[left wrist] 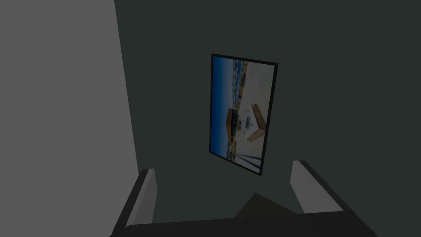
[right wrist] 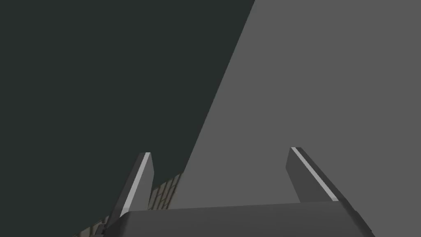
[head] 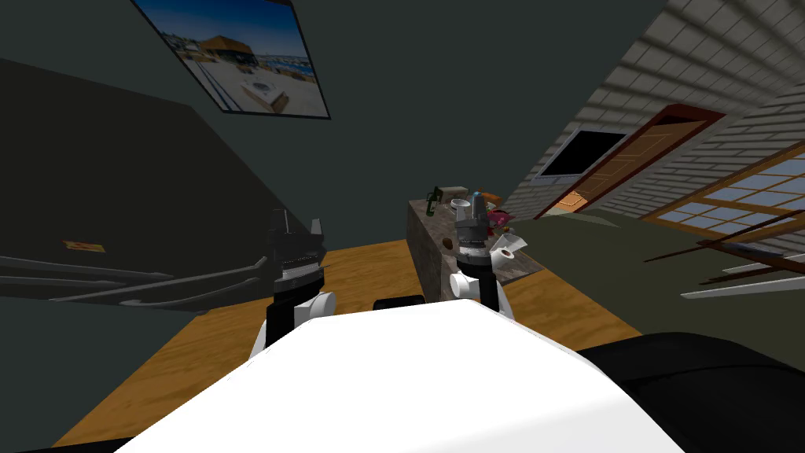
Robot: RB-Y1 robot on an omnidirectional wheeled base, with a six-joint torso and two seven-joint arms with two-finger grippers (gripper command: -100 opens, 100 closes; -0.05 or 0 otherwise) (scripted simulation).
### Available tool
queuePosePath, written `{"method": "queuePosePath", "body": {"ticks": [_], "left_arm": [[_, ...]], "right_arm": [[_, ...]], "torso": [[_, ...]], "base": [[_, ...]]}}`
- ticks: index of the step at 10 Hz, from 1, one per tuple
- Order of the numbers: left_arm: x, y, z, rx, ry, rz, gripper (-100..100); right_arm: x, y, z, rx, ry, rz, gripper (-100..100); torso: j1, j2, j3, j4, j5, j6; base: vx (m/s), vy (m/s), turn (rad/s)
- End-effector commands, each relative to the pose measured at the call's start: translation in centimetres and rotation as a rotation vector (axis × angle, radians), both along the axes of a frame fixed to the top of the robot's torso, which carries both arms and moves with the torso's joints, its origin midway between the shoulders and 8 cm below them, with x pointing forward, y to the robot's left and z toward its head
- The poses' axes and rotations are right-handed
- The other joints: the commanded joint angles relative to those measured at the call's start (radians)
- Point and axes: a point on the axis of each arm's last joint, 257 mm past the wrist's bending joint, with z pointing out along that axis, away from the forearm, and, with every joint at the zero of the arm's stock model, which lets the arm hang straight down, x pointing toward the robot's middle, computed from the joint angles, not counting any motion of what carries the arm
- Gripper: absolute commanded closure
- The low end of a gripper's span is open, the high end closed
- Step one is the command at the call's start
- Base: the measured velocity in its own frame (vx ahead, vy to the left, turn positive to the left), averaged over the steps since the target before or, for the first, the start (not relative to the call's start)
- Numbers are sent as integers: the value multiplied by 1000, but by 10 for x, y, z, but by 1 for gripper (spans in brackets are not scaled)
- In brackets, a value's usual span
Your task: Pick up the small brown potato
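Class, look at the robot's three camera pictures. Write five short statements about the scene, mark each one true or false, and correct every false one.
1. The left gripper and the right gripper are both open. True.
2. The right gripper holds the potato. False: nothing is between its fingers. A small brown thing, probably the potato, lies at the edge of the table.
3. A white roll lies on the table. True.
4. The floor is blue carpet. False: the floor is wood-coloured.
5. A framed picture hangs on the dark wall. True.
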Motion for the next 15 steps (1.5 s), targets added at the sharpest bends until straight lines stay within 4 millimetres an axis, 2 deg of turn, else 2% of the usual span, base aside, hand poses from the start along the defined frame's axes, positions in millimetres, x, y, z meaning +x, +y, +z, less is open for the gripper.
{"method": "queuePosePath", "body": {"ticks": [1, 4, 5, 8, 9, 10, 11, 12, 13, 15], "left_arm": [[0, 0, 0, 0, 0, 0, 0], [0, 0, 0, 0, 0, 0, 0], [0, 0, 0, 0, 0, 0, 0], [0, 0, 0, 0, 0, 0, 0], [0, 0, 0, 0, 0, 0, 0], [0, 0, 0, 0, 0, 0, 0], [0, 0, 0, 0, 0, 0, 0], [0, 0, 0, 0, 0, 0, 0], [0, 0, 0, 0, 0, 0, 0], [0, 0, 0, 0, 0, 0, 0]], "right_arm": [[4, 2, -20, -50, 64, -9, -100], [7, 4, -62, -146, 199, -29, -100], [7, 4, -63, -146, 203, -30, -100], [3, 2, -119, -264, 371, -49, -100], [1, 0, -124, -265, 387, -52, -100], [-3, -2, -143, -307, 447, -56, -100], [-4, -3, -146, -306, 456, -58, -100], [-9, -5, -165, -348, 514, -61, -100], [-11, -6, -169, -347, 527, -63, -100], [-25, -12, -209, -429, 651, -66, -100]], "torso": [[0, 0, 0, 0, 0, 0], [-1, 1, 1, 0, 0, 0], [-1, 1, 1, 0, 0, 0], [0, 1, 0, 0, 0, 0], [0, 1, 0, 0, 0, 0], [0, 0, 0, 0, 0, 0], [0, 0, 0, 0, 0, 0], [0, 0, 0, 0, 0, 0], [0, 0, 0, 0, 0, 0], [0, 0, 0, 0, 0, 0]], "base": [[-9, -8, 48], [-16, -5, 59], [-8, 0, 11], [-3, 4, 59], [-1, 0, 31], [-1, 3, 51], [0, 1, 26], [0, 5, 45], [-1, 4, 22], [-1, 12, 68]]}}
